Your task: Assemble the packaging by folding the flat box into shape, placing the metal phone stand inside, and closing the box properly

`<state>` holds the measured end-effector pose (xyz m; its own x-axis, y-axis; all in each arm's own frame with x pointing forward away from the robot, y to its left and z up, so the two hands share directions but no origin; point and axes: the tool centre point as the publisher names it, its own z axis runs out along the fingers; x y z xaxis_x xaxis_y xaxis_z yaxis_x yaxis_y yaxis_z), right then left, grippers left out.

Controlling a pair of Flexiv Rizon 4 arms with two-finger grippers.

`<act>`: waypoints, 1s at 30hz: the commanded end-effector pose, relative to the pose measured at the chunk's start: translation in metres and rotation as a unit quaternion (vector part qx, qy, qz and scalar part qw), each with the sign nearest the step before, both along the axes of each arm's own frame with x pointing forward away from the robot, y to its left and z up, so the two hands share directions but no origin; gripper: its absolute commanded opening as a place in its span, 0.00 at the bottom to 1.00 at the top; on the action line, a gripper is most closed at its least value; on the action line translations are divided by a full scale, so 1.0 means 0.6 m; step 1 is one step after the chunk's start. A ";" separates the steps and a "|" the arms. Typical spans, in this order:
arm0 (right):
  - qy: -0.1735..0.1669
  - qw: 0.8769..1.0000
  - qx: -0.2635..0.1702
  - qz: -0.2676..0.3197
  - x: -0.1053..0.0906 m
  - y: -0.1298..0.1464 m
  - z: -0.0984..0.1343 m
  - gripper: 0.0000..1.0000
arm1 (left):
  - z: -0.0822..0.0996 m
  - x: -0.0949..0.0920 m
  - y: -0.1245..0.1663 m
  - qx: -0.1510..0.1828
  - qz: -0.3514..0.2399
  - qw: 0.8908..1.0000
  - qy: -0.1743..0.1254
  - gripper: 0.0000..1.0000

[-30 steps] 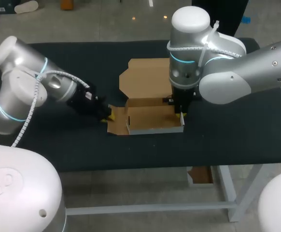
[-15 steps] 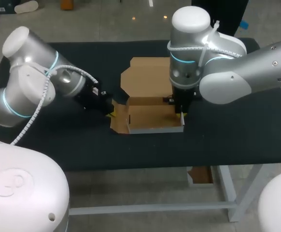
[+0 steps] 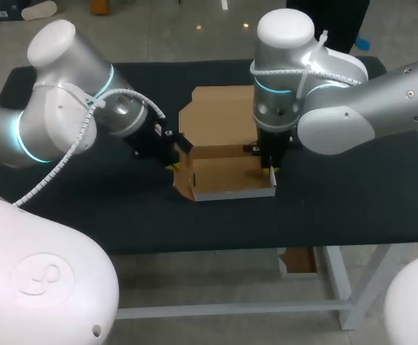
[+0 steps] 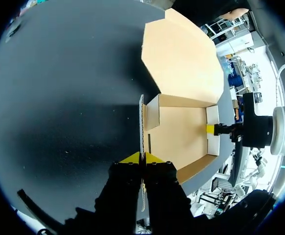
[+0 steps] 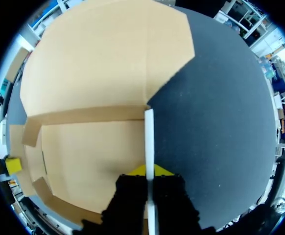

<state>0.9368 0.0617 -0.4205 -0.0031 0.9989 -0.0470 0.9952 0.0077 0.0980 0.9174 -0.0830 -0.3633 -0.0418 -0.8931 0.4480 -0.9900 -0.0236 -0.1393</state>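
Currently the half-folded box (image 3: 227, 176) sits on the bench (image 3: 338, 205) with the left hand (image 4: 142, 157) clamped on its left flap (image 4: 141, 122) and the right hand (image 5: 149, 172) clamped on its right wall (image 5: 149, 137), so an uneven pull would likely crumple a crease or skew the box.

A table (image 3: 338, 208) with a flat, matte black top is seen; faint pale specks are shown on it in the wrist views. Below its near edge a pale grey metal frame is visible: a leg (image 3: 337, 287) under the near right corner and a crossbar (image 3: 216, 309) along the near side.
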 end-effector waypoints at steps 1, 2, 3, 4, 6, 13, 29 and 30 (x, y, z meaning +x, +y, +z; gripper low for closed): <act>0.002 1.000 -0.001 0.000 0.000 0.006 0.001 0.00 | 0.005 0.000 -0.020 0.048 0.003 0.999 0.004 0.00; 0.002 1.000 -0.001 0.000 0.000 0.006 0.001 0.00 | 0.007 0.000 -0.023 0.049 0.002 0.999 0.003 0.00; 0.002 1.000 -0.001 0.000 0.000 0.006 0.001 0.00 | 0.009 -0.001 -0.025 0.049 0.000 0.999 0.002 0.00; 0.002 1.000 -0.001 0.000 0.000 0.006 0.001 0.00 | 0.010 -0.001 -0.027 0.050 -0.001 0.999 0.002 0.00; 0.002 1.000 -0.001 0.000 0.000 0.006 0.001 0.00 | 0.011 -0.001 -0.031 0.052 -0.003 0.999 0.002 0.01; 0.002 1.000 -0.001 0.000 0.000 0.006 0.001 0.00 | 0.019 -0.007 -0.039 0.050 -0.022 0.998 0.003 0.23; 0.002 1.000 -0.001 0.000 0.000 0.006 0.001 0.00 | 0.029 -0.026 0.069 -0.048 0.008 0.999 -0.016 0.31; 0.002 1.000 -0.001 0.000 0.000 0.006 0.001 0.00 | 0.028 -0.026 0.075 -0.054 0.007 0.998 -0.016 0.28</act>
